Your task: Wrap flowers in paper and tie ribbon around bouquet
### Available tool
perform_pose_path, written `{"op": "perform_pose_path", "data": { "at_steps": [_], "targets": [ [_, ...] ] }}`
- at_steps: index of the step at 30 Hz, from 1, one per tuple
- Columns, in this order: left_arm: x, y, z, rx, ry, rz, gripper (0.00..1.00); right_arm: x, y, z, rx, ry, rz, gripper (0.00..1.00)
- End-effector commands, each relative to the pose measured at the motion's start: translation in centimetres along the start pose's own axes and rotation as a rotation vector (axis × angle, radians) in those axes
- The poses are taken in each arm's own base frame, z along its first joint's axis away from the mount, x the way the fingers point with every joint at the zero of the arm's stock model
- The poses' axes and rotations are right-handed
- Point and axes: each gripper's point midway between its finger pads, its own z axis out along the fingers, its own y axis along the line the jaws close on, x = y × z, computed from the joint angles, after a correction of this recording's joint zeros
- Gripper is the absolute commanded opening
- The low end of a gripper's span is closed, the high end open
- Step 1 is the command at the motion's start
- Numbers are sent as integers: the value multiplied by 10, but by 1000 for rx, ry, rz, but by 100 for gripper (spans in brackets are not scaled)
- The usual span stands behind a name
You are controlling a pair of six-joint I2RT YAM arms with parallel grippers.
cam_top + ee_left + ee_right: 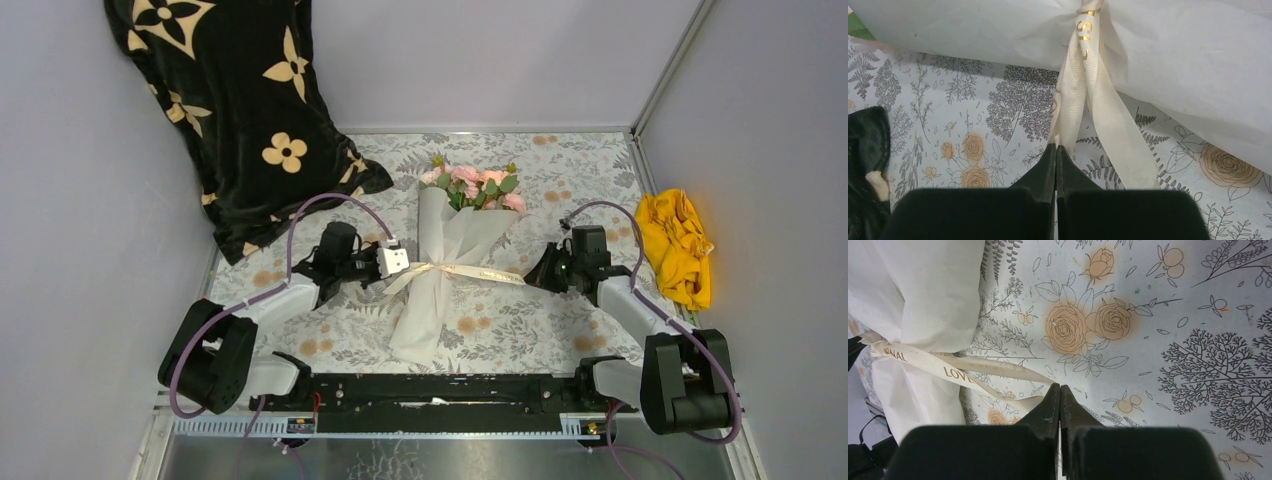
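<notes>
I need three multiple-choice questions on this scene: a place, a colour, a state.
1. Where does the crumpled yellow cloth lie?
A. at the right edge of the grey leaf-patterned tablecloth
B. in a pincer
C. on the floor
2. What colour are the small roses in the white paper cone?
A. red
B. pink
C. blue
3. How is the left pincer?
A. wide open
B. shut on nothing
C. shut on the cream satin ribbon
Answers: 1 A, it sits far right; 2 B, pink blooms top the cone; 3 C, ribbon runs into its closed fingertips.
</notes>
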Motion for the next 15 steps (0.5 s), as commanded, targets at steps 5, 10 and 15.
{"op": "perform_pose_path", "data": {
  "at_steps": [5, 10, 15],
  "targets": [
    [22, 22, -7, -95, 46, 20, 0, 2, -26, 1, 70, -7, 84, 0],
    [25, 20, -10, -95, 58, 3, 0, 15, -37, 7, 90, 31, 111, 0],
    [26, 24, -12, -122, 62, 7, 0, 7, -38, 5, 104, 19, 93, 0]
  ]
}}
